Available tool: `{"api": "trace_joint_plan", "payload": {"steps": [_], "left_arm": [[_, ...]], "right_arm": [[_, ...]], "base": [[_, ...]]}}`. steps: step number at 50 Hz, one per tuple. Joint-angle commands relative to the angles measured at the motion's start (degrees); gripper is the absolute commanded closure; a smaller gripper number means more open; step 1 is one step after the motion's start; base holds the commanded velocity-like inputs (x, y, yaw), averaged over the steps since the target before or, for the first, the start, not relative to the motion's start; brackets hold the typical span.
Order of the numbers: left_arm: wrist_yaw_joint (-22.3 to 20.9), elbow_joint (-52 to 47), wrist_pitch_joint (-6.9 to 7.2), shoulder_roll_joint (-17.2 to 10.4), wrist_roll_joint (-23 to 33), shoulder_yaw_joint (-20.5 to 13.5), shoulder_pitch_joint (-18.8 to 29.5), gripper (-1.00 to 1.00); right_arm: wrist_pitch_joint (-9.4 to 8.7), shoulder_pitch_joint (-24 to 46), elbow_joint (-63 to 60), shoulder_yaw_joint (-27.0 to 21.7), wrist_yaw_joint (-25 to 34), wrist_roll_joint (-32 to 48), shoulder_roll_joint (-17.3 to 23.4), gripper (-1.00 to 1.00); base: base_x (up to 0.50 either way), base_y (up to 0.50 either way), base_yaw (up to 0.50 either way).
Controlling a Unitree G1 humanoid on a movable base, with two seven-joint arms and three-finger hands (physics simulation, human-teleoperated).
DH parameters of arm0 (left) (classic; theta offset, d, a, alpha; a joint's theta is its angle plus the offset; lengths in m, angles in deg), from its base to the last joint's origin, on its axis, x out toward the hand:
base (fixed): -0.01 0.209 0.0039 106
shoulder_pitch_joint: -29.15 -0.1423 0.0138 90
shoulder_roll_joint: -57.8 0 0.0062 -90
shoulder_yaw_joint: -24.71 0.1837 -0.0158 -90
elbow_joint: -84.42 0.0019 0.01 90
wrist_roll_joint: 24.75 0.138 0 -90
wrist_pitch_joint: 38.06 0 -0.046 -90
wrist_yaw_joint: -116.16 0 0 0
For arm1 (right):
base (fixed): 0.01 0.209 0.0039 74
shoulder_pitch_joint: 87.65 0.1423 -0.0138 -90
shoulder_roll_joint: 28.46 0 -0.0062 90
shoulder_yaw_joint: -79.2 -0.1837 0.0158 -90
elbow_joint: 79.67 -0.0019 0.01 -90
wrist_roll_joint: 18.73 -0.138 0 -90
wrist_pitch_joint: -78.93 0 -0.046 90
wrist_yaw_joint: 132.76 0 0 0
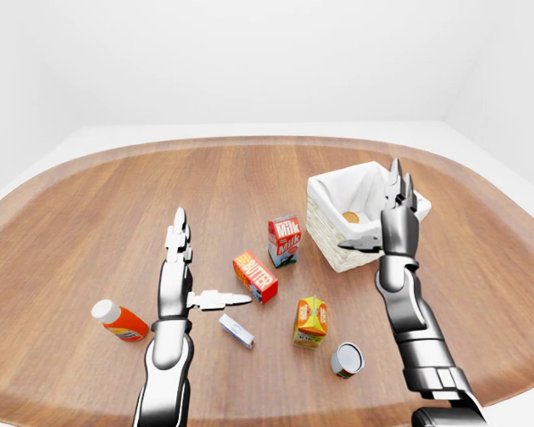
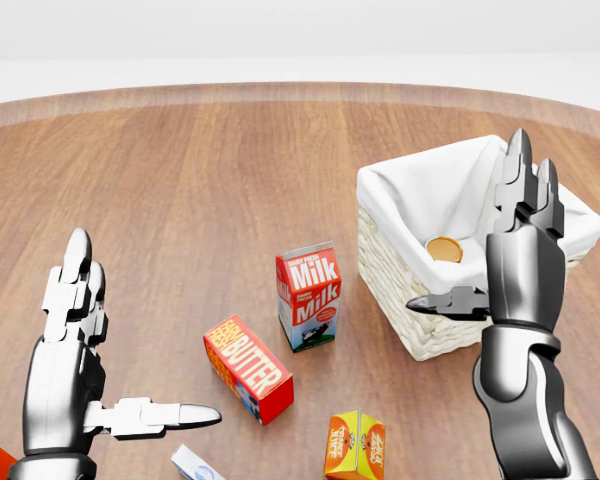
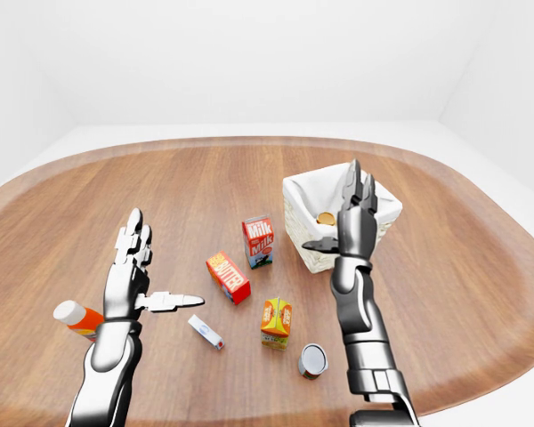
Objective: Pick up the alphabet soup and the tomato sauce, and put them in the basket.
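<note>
The basket (image 2: pixel 420 320), white-lined wicker, is taken as landmark; it stands on the wooden table (image 1: pixel 89 213) toward the right of the head view. Inside it, against the cloth lining, a round orange-brown can top (image 2: pixel 443 249) is seen; which can it is cannot be told.

The right hand (image 2: pixel 500 265) is held upright just at the basket's lower right rim, fingers extended upward and thumb stretched out sideways over the near wall. Nothing is held in it.

The left hand (image 2: pixel 90 350) is raised well to the left of the basket, fingers straight, thumb pointing toward the basket side; it is fully spread and empty.

Left of the basket a milk carton (image 2: pixel 308 296) stands upright. Below-left of that, a butter box (image 2: pixel 248 368) lies on the table. Lower again, an orange juice carton (image 1: pixel 311 321) is seen, and a silver-ended can (image 1: pixel 346 359) lies on its side below the basket, near the right forearm; its label cannot be read. A small white box (image 1: pixel 237 331) lies beside the left thumb. A red bottle with a white cap (image 1: pixel 118 320) lies farthest from the basket, at the left.
</note>
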State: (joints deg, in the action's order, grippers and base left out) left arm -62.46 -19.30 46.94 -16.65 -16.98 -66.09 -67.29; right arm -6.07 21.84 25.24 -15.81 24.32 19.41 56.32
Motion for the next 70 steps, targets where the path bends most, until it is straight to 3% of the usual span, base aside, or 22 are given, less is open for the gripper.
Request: {"api": "trace_joint_plan", "payload": {"steps": [1, 13, 70], "left_arm": [[0.1, 0.1, 0.00, 0.0, -0.4, -0.2, 0.0, -1.00], [0.0, -0.7, 0.00, 0.0, -0.3, -0.1, -0.3, -1.00], [0.0, -0.2, 0.00, 0.0, -0.3, -0.1, -0.2, -1.00]], "right_arm": [[0.00, -8.2, -11.9, -1.0, 3.3, -1.3, -2.1, -1.00], [0.00, -15.7, -19.7, -0.9, 5.8, -1.9, -4.5, -1.00], [0.00, -38.4, -31.2, -0.5, 9.9, -5.2, -10.9, -1.00]], "base": [[0.00, 0.00, 0.00], [0.00, 0.00, 0.00], [0.00, 0.00, 0.00]]}}
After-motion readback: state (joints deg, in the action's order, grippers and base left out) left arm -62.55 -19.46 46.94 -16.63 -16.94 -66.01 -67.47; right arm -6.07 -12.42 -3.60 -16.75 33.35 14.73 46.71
